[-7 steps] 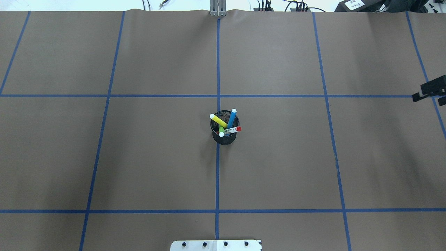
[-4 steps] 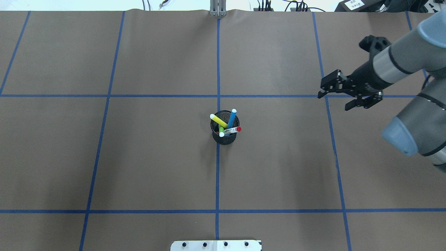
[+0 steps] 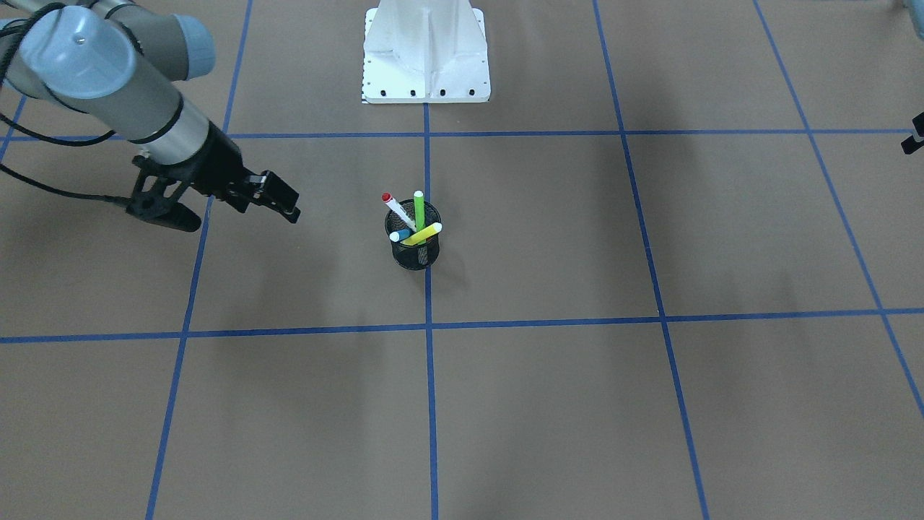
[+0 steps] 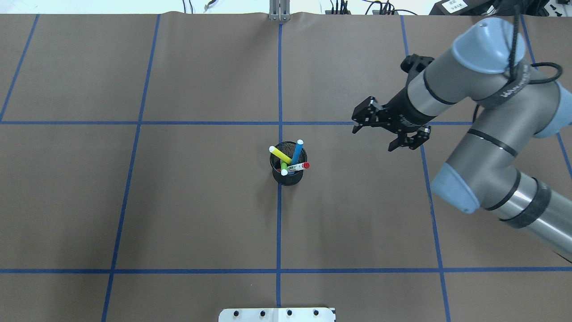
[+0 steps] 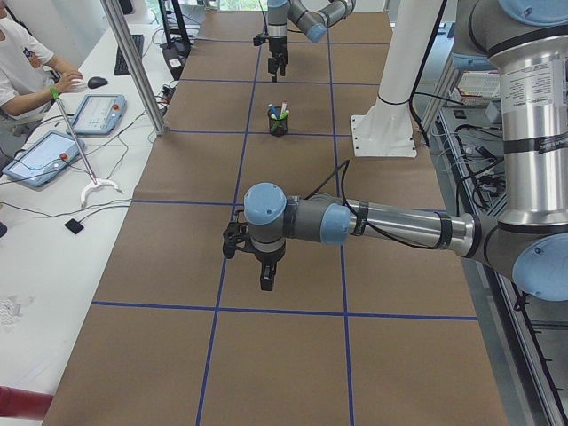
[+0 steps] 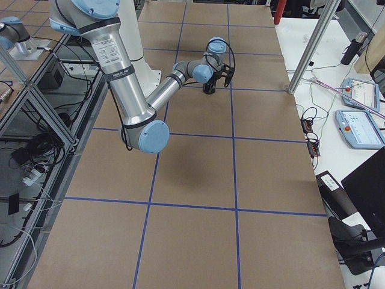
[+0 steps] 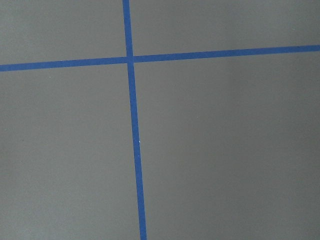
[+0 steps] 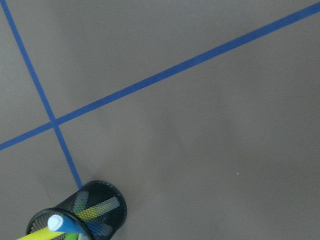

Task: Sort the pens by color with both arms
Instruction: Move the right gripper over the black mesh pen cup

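Note:
A black mesh cup stands at the table's centre, holding the pens: yellow, blue, lime green and white with a red cap. All lean on its rim. My right gripper hovers open and empty to the right of the cup and slightly beyond it, its tips turned towards it. The front-facing view shows the same open right gripper and cup. The right wrist view catches the cup at its lower left. My left gripper hangs over bare table far left; it is empty, but I cannot tell whether it is open or closed.
Blue tape lines divide the brown table into squares. The white pedestal base stands at the robot's edge. A person sits at a side desk with tablets, beyond a metal post.
My right arm has swept in from the right edge towards the cup, its gripper staying open. The pens and cup have not moved.

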